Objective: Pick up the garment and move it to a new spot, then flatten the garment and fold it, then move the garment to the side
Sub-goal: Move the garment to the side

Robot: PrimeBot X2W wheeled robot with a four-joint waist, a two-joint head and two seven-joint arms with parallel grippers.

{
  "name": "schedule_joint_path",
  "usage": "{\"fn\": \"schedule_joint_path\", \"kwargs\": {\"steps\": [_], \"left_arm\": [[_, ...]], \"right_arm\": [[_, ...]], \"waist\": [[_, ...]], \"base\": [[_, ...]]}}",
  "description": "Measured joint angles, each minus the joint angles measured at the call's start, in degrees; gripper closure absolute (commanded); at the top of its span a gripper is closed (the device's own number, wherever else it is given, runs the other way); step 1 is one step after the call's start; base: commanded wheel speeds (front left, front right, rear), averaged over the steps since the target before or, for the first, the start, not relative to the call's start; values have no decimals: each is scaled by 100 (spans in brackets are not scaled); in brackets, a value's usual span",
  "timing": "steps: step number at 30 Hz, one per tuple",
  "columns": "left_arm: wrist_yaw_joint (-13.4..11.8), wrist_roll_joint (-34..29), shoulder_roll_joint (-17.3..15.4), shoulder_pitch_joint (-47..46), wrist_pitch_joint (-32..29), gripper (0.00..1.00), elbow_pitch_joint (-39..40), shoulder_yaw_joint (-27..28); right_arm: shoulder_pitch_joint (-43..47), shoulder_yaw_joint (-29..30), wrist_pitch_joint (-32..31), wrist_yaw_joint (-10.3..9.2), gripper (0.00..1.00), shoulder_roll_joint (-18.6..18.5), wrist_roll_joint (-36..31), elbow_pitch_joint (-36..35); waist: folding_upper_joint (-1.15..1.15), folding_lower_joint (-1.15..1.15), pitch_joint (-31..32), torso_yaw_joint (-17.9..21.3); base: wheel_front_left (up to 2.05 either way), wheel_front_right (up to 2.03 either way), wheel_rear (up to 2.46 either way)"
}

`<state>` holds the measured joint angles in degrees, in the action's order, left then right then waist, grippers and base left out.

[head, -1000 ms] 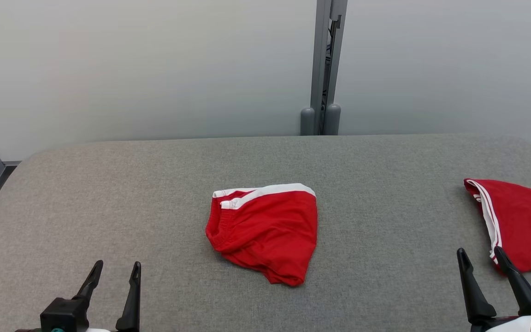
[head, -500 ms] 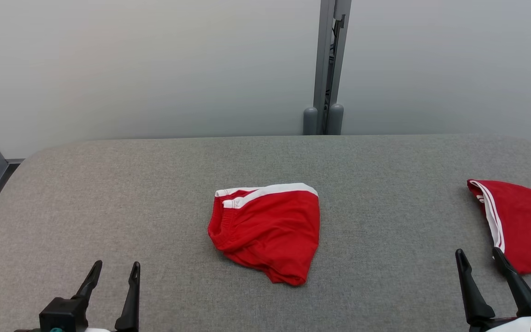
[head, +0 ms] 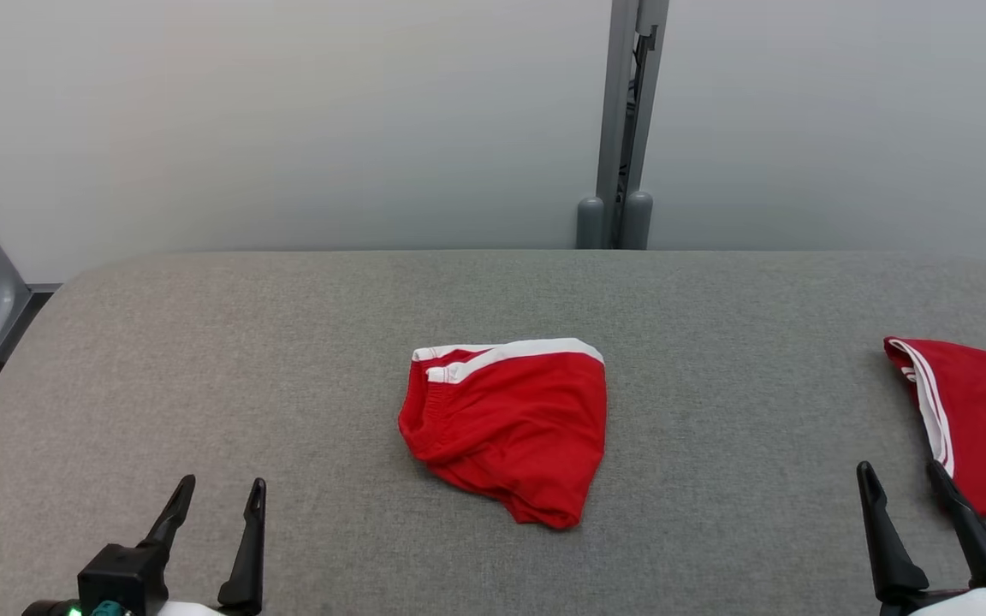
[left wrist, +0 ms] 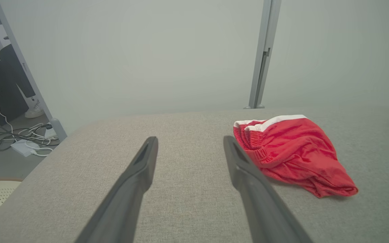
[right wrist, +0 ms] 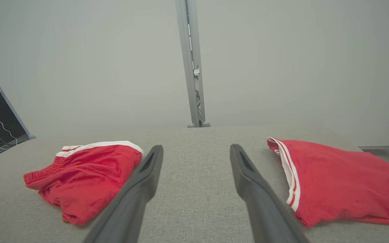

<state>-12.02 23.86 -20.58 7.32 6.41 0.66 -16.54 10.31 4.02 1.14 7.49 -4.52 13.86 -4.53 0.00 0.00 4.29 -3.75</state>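
**Wide and empty:** A red garment (head: 985, 428) with white striped trim lies flat on the grey bench (head: 202, 359). It sits just beside the robot's right fingers (head: 883, 530), on their outer side and a little ahead of the tips. No sleeve or lettering shows, which suggests it is folded and set at the side. The right fingers stand wide apart and hold nothing, pointing along the bench past the garment's trimmed edge rather than at it. The left fingers (head: 248, 547), equally wide and empty, hover over bare bench well apart from the garment. Ahead of both pairs, and between them, a pair of red shorts (head: 506, 428) with a gathered waistband lies loosely doubled over, touched by neither. With both pairs raised at the near edge, the arms look parked. Either the fold is finished or a pickup has not yet begun; the pictures do not settle which.
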Motion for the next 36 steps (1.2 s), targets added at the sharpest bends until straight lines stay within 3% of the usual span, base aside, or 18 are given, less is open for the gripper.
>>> {"fn": "schedule_joint_path", "kwargs": {"steps": [11, 26, 36], "left_arm": [[60, -55, -32, -318, 16, 0, 199, -86], [165, -59, 280, -946, 396, 0, 44, -221], [234, -22, 432, -1214, 581, 0, -192, -278]], "right_arm": [[-584, -378, 174, -1, 0, -83, 231, 1081], [-2461, -1368, 544, 0, 0, -154, 726, 3321], [-3205, -1972, 368, -1, 0, -83, 1236, 4523]], "waist": [[0, 0, -244, -566], [0, 0, -1208, -1396], [0, 0, -1533, -1593]], "base": [[0, 0, 0], [0, 0, 0], [0, 0, 0]]}}
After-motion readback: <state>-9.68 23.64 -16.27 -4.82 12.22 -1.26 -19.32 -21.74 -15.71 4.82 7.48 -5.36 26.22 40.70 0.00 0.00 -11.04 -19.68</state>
